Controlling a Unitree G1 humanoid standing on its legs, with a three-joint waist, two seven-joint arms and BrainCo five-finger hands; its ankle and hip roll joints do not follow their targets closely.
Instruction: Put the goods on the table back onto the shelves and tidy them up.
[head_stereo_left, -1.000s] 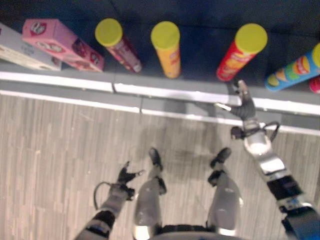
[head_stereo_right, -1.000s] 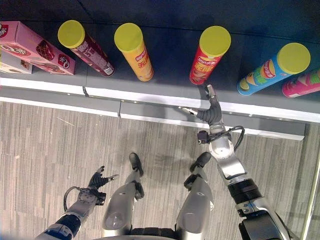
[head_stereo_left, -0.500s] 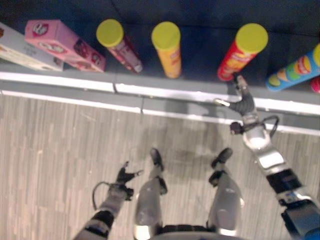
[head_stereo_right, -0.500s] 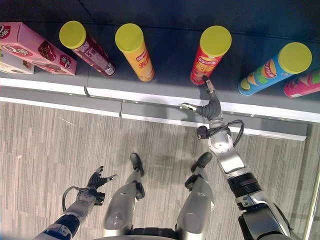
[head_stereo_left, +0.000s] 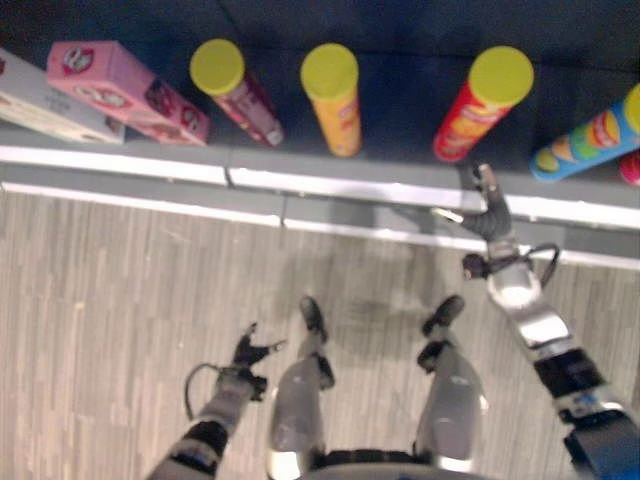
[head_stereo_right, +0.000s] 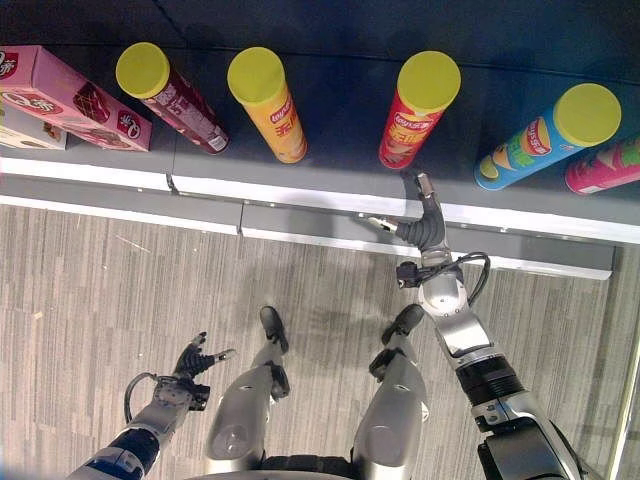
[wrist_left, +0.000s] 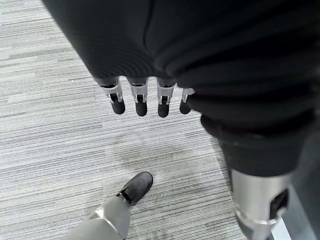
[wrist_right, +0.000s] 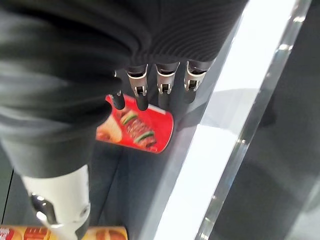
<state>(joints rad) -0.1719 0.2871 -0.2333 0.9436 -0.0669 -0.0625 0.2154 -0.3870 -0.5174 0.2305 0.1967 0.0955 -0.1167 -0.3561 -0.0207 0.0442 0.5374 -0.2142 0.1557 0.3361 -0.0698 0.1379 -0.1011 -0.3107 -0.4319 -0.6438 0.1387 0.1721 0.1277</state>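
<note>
On the dark shelf (head_stereo_right: 330, 130) the red can (head_stereo_right: 418, 112) stands upright, just beyond the right hand (head_stereo_right: 423, 215), whose fingers are straight and hold nothing. The left hand (head_stereo_right: 192, 362) hangs low, relaxed, far from it.

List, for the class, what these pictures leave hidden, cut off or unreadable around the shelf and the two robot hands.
- Pink can: cut off by the right eye view's right edge.
- White box: partly hidden by the pink box and cut by the left edge.
- Red can: in the right wrist view, its upper part is behind the right robot hand.
- Left robot hand: thumb covered by the dark cover in the left wrist view.
- Shelf: back lost in darkness.
</note>
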